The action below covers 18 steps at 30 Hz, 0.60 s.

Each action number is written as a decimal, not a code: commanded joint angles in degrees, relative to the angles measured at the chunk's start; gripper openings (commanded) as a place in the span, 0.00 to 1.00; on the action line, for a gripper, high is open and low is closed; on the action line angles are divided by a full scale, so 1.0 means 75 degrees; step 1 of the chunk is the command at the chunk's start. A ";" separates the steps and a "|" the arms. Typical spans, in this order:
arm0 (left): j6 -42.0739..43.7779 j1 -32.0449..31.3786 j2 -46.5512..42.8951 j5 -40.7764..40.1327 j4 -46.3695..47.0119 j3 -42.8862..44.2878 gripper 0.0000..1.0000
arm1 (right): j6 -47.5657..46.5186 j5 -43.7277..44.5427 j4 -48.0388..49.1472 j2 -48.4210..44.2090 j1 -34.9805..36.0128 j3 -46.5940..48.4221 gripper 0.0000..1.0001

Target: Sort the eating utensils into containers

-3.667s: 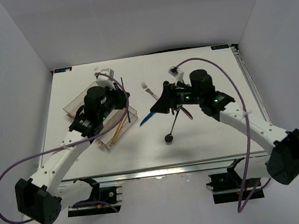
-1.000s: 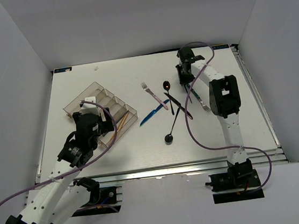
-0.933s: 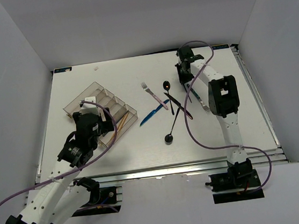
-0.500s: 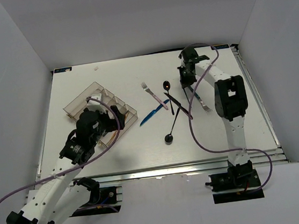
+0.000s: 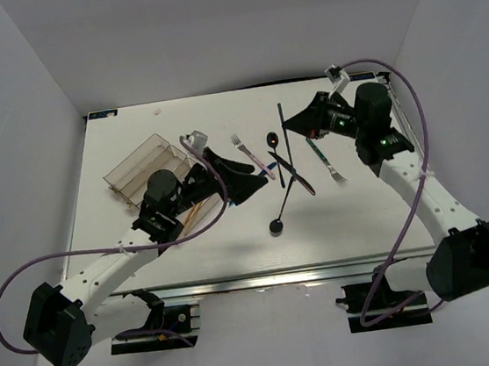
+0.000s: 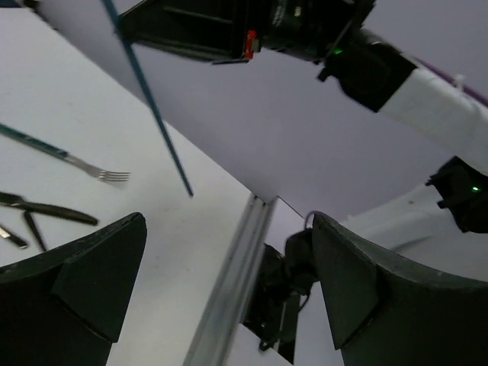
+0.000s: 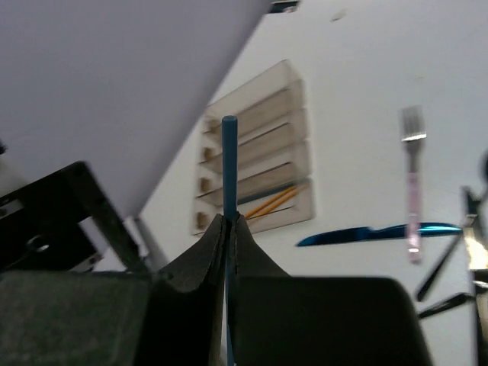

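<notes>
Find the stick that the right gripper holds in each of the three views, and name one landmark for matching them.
Top external: the stick lies centre-right, held at the tips of the right gripper.
Left wrist: it slants down from the top left.
Right wrist: upright at centre, pinched in the gripper.
Landmark: the black spoons, bottom left in the left wrist view, at the right edge in the right wrist view.

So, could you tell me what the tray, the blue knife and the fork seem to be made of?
The tray looks like clear glossy plastic: the orange sticks show through its walls. The blue knife is probably plastic, one shiny blue from handle to tip. The fork has a silvery, likely metal head and a pink handle, perhaps plastic or coated; blur leaves that open.
</notes>
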 commanded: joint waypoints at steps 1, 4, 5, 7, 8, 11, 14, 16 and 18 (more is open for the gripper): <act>-0.0031 -0.0420 0.0183 0.0718 0.0910 0.0557 0.98 | 0.2285 -0.1735 0.3080 -0.0503 0.0167 -0.1194 0.00; 0.0239 -0.0666 0.0370 0.0531 0.0746 0.0768 0.94 | 0.2603 -0.1712 0.3495 -0.0949 0.0413 -0.1535 0.00; 0.0309 -0.0701 0.0487 0.0461 0.0537 0.0815 0.90 | 0.2685 -0.1689 0.3578 -0.1101 0.0460 -0.1605 0.00; 0.0415 -0.0772 0.0605 0.0320 0.0325 0.0920 0.87 | 0.2849 -0.1712 0.3742 -0.1161 0.0624 -0.1700 0.00; 0.0438 -0.0784 0.0710 0.0285 0.0277 0.0956 0.84 | 0.2885 -0.1712 0.3789 -0.1161 0.0683 -0.1700 0.00; 0.0497 -0.0819 0.0793 0.0086 0.0195 0.1003 0.77 | 0.2920 -0.1677 0.3836 -0.1150 0.0976 -0.1641 0.00; 0.0556 -0.0831 0.0816 -0.0055 0.0137 0.1061 0.71 | 0.2885 -0.1513 0.3848 -0.1138 0.1245 -0.1582 0.00; 0.0638 -0.0831 0.0816 -0.0125 0.0020 0.1131 0.66 | 0.2885 -0.1384 0.3860 -0.1126 0.1421 -0.1559 0.00; 0.0696 -0.0831 0.0816 -0.0161 -0.0062 0.1272 0.53 | 0.2873 -0.1291 0.3883 -0.1068 0.1550 -0.1559 0.00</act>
